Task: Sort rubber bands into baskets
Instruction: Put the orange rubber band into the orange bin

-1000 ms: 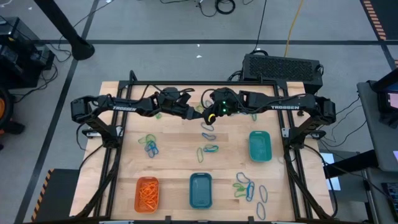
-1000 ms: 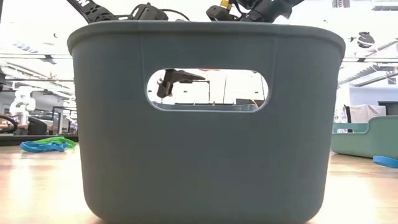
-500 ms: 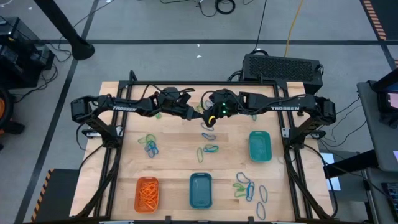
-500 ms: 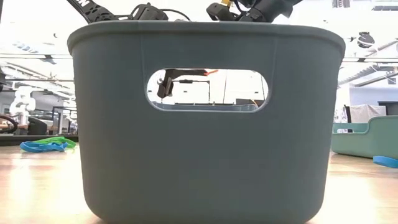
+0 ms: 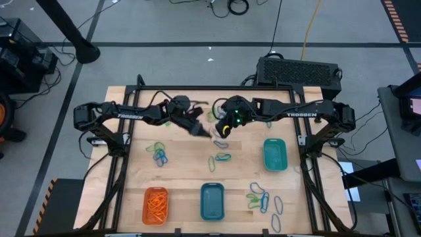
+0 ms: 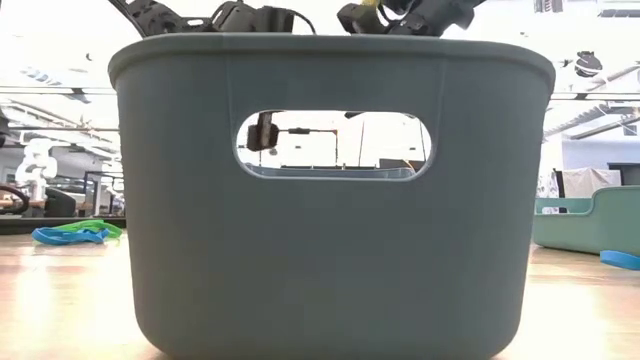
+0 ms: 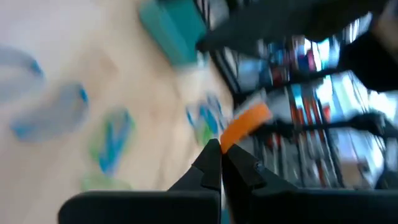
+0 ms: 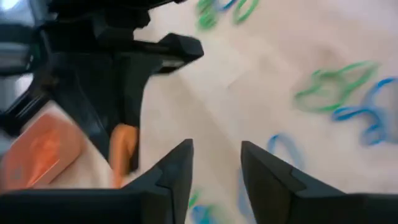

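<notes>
Nearest your low camera stood the blue plastic basket [image 6: 330,190], its wall blocking most of the table [image 5: 187,171]. The orange plastic basket [image 5: 156,204], already holding orange loops, sat at the near left corner.

Farther back, your left end effector [image 7: 220,163] was pressed together on a thin orange rubber band [image 7: 244,123], and your right end effector [image 8: 214,163] stood spread just beside it. The pinch looked slight, so the band could have slipped out on the way to the orange basket, or snagged on the right fingers [image 8: 171,168] while the arms sat so close.

Against the frame a second earlier, the left end effector had closed, the right one had opened, and the left arm had swung toward the near side, so the band appeared to have changed hands.

The teal-green plastic basket [image 5: 274,155] lay at the right, with loose blue and green bands [image 5: 158,153] scattered across the table.
</notes>
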Motion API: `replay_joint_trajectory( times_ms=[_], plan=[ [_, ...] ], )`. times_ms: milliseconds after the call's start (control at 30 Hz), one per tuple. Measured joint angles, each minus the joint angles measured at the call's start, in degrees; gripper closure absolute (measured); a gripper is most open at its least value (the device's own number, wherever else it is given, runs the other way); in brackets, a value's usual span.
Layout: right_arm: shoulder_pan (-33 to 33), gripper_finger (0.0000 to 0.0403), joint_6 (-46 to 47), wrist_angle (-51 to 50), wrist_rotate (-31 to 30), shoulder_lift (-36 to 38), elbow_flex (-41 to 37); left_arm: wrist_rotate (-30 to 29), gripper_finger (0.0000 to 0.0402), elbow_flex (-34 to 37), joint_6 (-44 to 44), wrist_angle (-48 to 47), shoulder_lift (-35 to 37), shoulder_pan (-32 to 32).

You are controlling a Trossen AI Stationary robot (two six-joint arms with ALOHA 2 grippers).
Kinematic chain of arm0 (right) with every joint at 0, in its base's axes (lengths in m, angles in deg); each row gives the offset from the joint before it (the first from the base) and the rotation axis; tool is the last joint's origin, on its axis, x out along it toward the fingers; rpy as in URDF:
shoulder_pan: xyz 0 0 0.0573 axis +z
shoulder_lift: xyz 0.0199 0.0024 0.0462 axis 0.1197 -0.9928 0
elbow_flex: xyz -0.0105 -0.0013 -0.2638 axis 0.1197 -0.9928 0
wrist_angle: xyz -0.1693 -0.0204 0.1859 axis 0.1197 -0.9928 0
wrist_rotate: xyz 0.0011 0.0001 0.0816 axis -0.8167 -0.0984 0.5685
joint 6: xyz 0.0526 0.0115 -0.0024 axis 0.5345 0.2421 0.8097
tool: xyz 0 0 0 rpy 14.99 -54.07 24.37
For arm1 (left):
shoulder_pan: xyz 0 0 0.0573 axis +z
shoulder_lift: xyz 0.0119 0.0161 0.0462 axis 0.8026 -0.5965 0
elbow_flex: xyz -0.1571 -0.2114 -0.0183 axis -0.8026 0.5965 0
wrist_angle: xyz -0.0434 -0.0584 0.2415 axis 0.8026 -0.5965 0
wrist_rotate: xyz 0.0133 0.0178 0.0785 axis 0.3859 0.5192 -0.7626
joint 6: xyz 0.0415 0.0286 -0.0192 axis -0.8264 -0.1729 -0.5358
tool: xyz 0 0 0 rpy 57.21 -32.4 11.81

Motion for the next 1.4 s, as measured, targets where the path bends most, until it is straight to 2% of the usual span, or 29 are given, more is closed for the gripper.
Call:
replay_joint_trajectory(
  times_ms=[67,233,367,500,700,900,1200,1400],
  plan=[
    [1.26,0.0265,1.71,-0.36,2.08,0.00,0.00,1.98,0.0400,0.00,-0.74,-3.68,1.25,-2.32],
    [6.42,0.0251,7.91,-1.55,1.29,0.00,0.00,1.98,0.0400,-0.02,-8.73,-20.79,6.63,-10.10],
    [11.97,0.0250,12.68,-1.74,-2.36,0.00,0.00,-4.07,0.0401,-0.01,-13.52,-33.84,10.84,-15.74],
    [16.78,0.0250,14.56,-1.66,-4.03,0.00,0.00,-11.97,0.0401,0.00,-11.47,-42.13,14.24,-21.57],
    [22.07,0.0250,9.87,-1.82,-4.23,0.00,0.01,-21.46,0.0401,0.04,3.59,-43.82,16.40,-33.58],
    [26.39,0.0250,5.90,-5.22,-4.38,0.00,0.02,-28.60,0.0401,0.04,21.67,-44.01,14.64,-46.45],
    [34.48,0.0250,1.14,-9.80,-7.44,0.00,0.02,-29.86,0.0401,0.07,48.32,-44.36,11.12,-59.06],
    [38.77,0.0250,1.60,-10.37,-7.51,0.00,0.02,-29.97,0.0401,0.07,53.92,-47.50,10.41,-62.69]
  ],
)
